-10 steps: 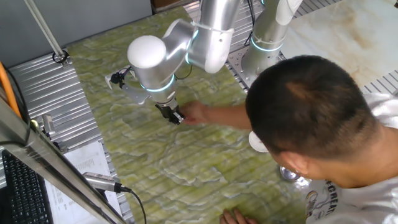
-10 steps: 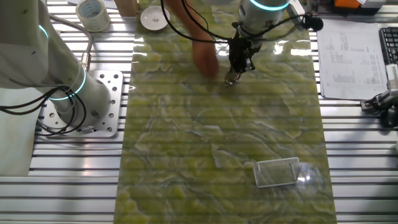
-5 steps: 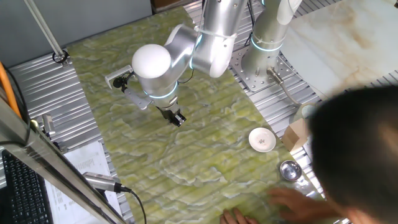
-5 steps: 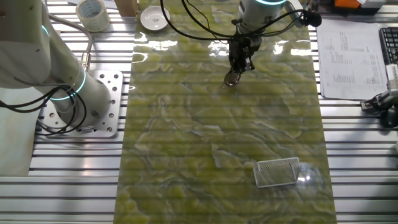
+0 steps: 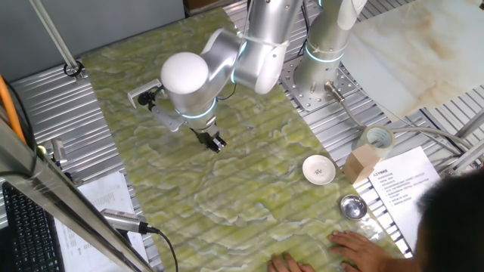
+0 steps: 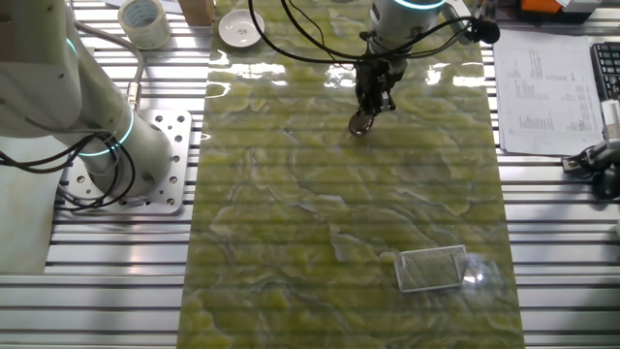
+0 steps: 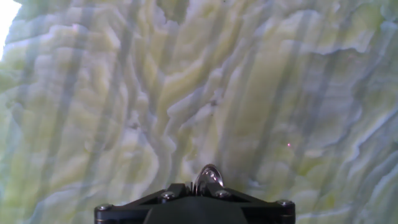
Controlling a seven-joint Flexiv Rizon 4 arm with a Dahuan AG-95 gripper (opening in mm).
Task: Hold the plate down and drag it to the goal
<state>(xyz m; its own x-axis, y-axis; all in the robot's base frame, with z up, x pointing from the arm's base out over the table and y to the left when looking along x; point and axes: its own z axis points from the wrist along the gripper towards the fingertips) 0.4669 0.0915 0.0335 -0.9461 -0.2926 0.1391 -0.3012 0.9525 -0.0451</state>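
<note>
1. We see the gripper [image 6: 363, 118] pointing straight down at the green marbled counter [image 6: 291, 242], near its far end in the other fixed view.
2. The plate [image 6: 361, 123] is held between the gripper tips as a small shiny silver disc. In the hand view only its upper rim [image 7: 208, 176] peeks out above the dark gripper body.
3. In one fixed view the gripper [image 5: 215, 143] hides the plate from us; the fingers look drawn together, and we judge the gripper closed, its tips holding the plate.
4. The goal [image 6: 432, 268] lies well apart from the plate, near the opposite end of the counter. It reads as a thin white rectangular frame with a reflective patch beside it.
5. A white round dish [image 5: 319, 169] rests at the counter's edge, with a shiny steel bowl [image 5: 352, 205] just inside the edge near it.
6. A roll of tape [image 5: 378, 138] and a small cardboard box [image 5: 363, 162] stand close together on the ribbed metal surface.
7. A person's hand [image 5: 359, 245] rests flat at the near edge in one fixed view.
</note>
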